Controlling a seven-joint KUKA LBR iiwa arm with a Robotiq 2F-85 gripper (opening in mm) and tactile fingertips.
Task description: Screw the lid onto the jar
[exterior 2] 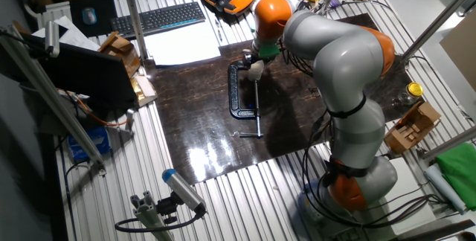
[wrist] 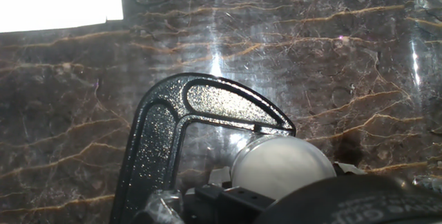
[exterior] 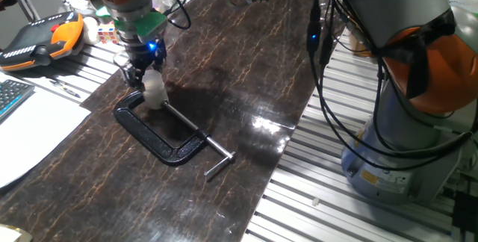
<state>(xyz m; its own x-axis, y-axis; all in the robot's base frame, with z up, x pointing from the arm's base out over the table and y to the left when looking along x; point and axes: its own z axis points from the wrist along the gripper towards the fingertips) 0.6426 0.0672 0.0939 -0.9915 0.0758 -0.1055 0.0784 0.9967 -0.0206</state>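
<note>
Hovering at the closed curved end of the black cast-iron C-clamp (exterior: 160, 131), the tool (exterior: 142, 75) is right above the small translucent whitish cylindrical jar (exterior: 154, 90), which sits inside the clamp's throat, apparently pinned there. In the hand view a pale grey-white round cap, the lid (wrist: 281, 166), fills the space just beyond the clamp's arch, directly under the tool's dark body. The fingers are fairly wide apart around the top of the jar and still opening, so my judgement is that they do not grip the lid, though no picture shows the finger pads clearly enough to be sure of contact.

The step in hand reads as seating or turning the lid on the jar's mouth. Whether the lid already rests square on the threads or is tilted, I cannot tell; the joint between lid and jar is hidden by the tool.

Any further turning would call for light downward pressure along the jar's axis together with rotation of the wrist, keeping the lid level so the threads catch. The clamp on the dark veined worktop (exterior: 224, 63) should hold the jar against that twist.
</note>
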